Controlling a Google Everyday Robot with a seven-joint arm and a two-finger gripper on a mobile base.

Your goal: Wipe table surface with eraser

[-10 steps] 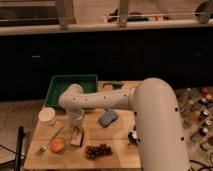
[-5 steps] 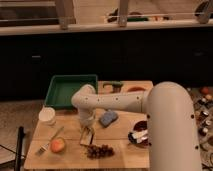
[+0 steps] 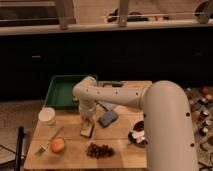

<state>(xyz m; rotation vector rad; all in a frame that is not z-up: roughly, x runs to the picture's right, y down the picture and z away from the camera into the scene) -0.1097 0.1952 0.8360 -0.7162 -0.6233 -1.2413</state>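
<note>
Cup (image 3: pixel 47 116): white, upright, well to the left of the eraser (image 3: pixel 87 131)
Fork (image 3: pixel 48 143): left of the eraser and nearer the front edge, lying at a slant
Orange fruit (image 3: pixel 57 145): left of the eraser and a little forward of it, close beside the fork
Green tray (image 3: pixel 60 92): behind the eraser and to its left, at the back of the table
My gripper (image 3: pixel 86 120): directly over the eraser's far end, pointing down, my arm reaching in from the right
My grip: clamped on the block or only resting against it, I cannot tell from here
Eraser: tan block lying flat on the table surface (image 3: pixel 117 152), about mid-table
Grapes (image 3: pixel 98 150): near the eraser, forward and to its right
Blue-grey pad (image 3: pixel 108 118): just right of the eraser, slightly behind it
Dark bowl (image 3: pixel 137 136): well right of the eraser
Risk, hold: if my hold is loose, pressing down could let the eraser skid out from under me
Risk, stroke: a wide sweep right would shove the pad, forward would scatter the grapes, left could set the fruit rolling
</note>
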